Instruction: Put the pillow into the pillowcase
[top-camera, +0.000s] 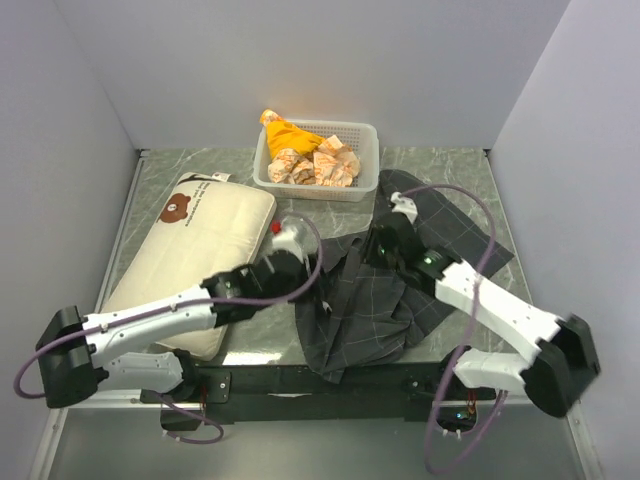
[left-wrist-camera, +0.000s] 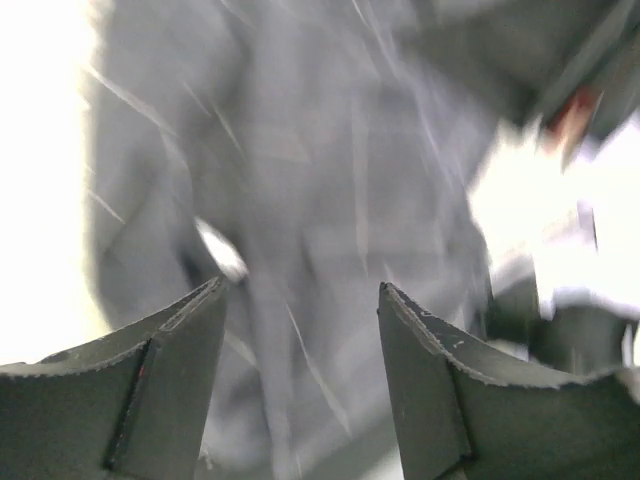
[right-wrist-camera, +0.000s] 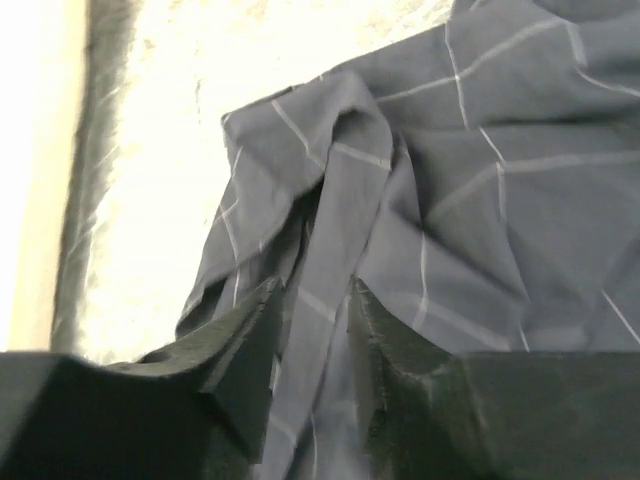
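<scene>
The cream pillow (top-camera: 195, 255) with its brown bear face lies at the left of the table. The dark checked pillowcase (top-camera: 370, 295) lies crumpled at centre right, partly over the front edge. My left gripper (top-camera: 316, 263) is open at the pillowcase's left edge, with nothing between its fingers; its wrist view shows blurred grey pillowcase cloth (left-wrist-camera: 330, 180) past the left gripper (left-wrist-camera: 300, 292). My right gripper (top-camera: 364, 252) is above the upper middle of the pillowcase. In its wrist view the right gripper (right-wrist-camera: 312, 292) is part open above a raised fold of the pillowcase (right-wrist-camera: 345, 160).
A white mesh basket (top-camera: 362, 133) with orange-and-white cloth bundles (top-camera: 310, 160) stands at the back centre. Grey walls close in the left, back and right. A marbled tabletop (top-camera: 150, 175) shows around the pillow.
</scene>
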